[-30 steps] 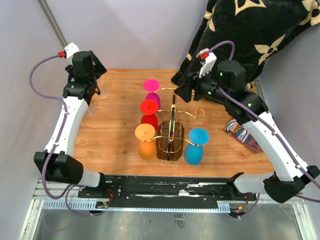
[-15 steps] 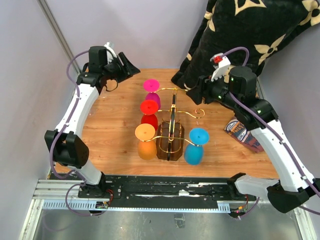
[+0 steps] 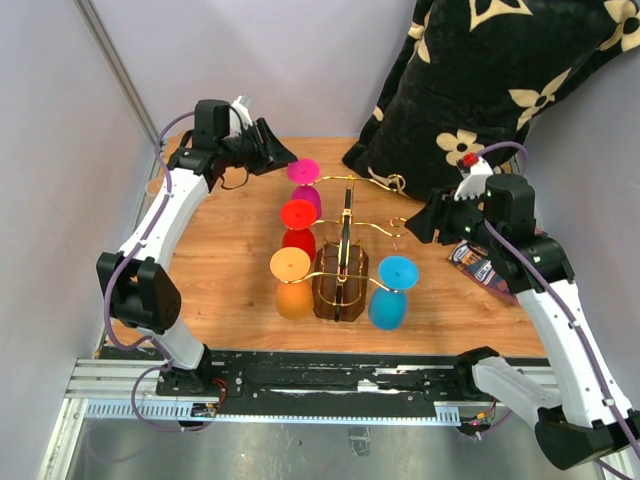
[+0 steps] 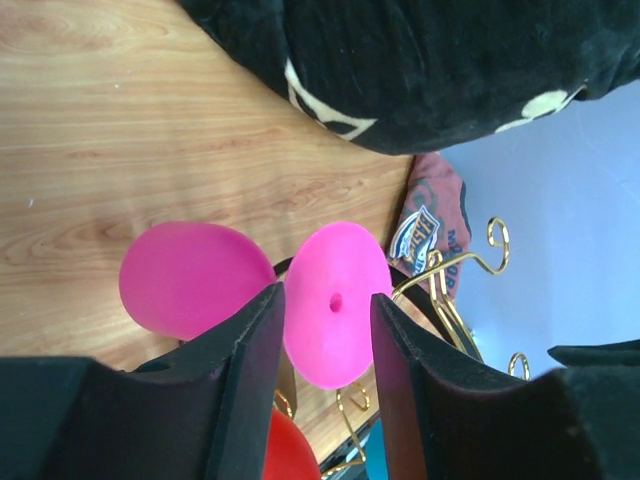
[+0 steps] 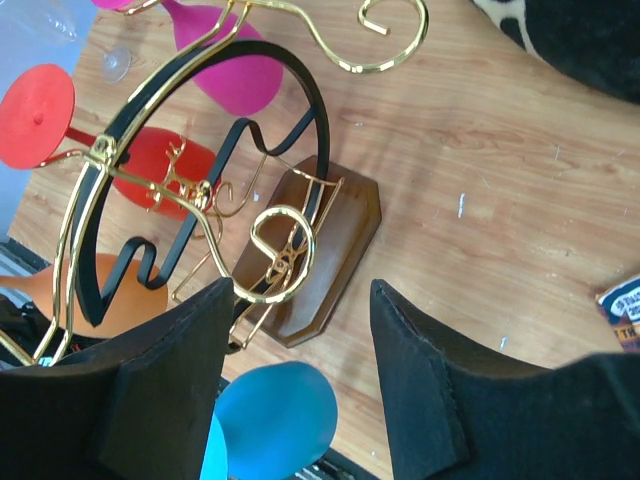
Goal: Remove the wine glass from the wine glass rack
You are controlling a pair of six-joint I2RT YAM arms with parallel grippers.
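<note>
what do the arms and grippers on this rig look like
Both the left arm and the right arm have white link shells with black joint housings, and a purple cable runs along each. The left gripper and right gripper are black with flat matte wedge fingers. A red and white connector sits at the right wrist.

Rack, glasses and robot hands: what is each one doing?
pink wine glass: hanging upside down
red wine glass: hanging upside down
orange wine glass: hanging upside down
blue wine glass: hanging upside down
wine glass rack: upright
left gripper: open, facing pink foot
right gripper: open, empty
</note>
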